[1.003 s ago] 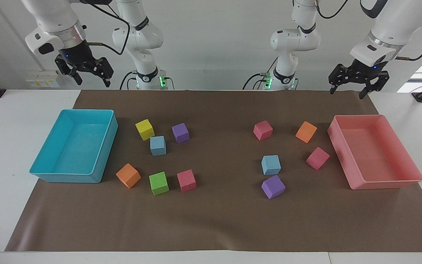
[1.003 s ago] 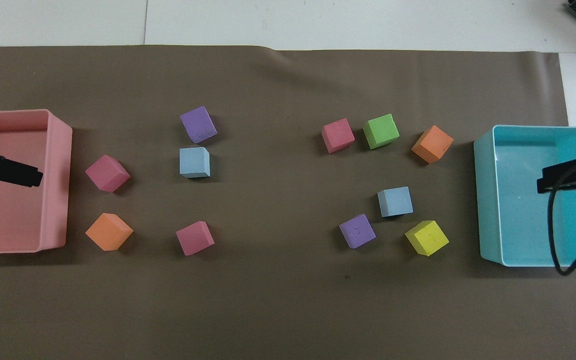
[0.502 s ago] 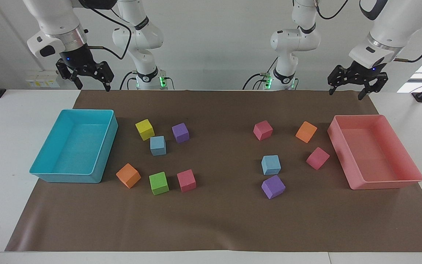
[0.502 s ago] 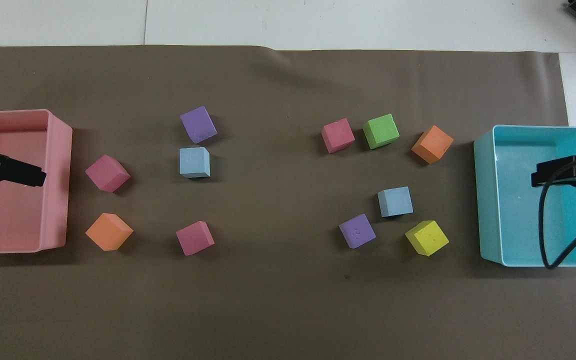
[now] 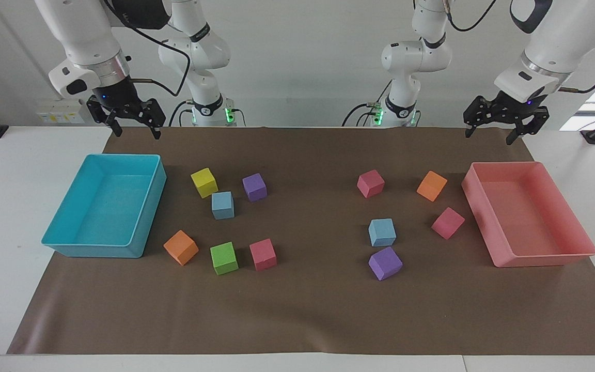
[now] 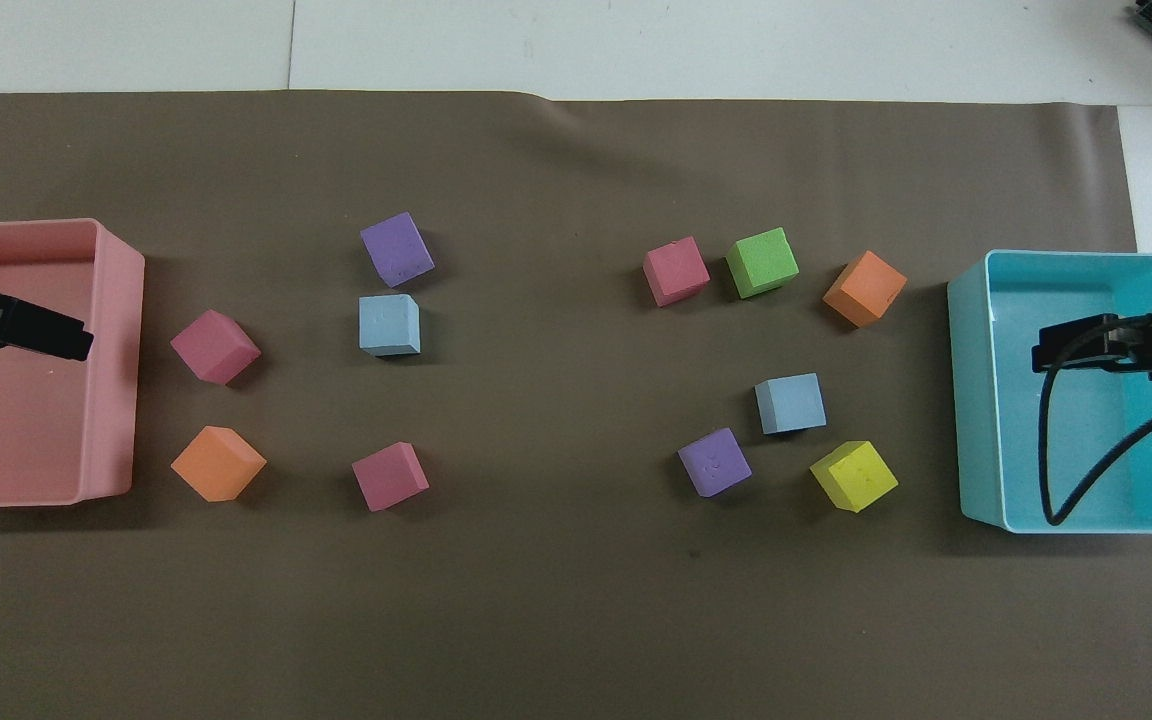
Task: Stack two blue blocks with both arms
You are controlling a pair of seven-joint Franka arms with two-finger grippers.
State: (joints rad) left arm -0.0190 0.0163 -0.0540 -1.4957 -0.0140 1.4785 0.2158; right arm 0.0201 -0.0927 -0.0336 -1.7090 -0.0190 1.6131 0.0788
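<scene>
Nothing is stacked yet: one blue block (image 5: 222, 205) sits on the mat near the turquoise tray (image 5: 145, 217), just beside the yellow cube (image 5: 204, 182), while the other blue block (image 5: 382, 232) lies well apart from that tray, toward the left arm's end. The right gripper (image 5: 132, 121) hangs over the tray's end and the left gripper (image 5: 492, 129) over the pink tray, both spread wide and empty, so both pickups and the stacking remain.

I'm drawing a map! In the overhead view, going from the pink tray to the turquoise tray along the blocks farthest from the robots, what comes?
Pink plastic tray, purple foam cube, dark pink foam cube, green foam cube, orange foam cube, turquoise plastic tray.
</scene>
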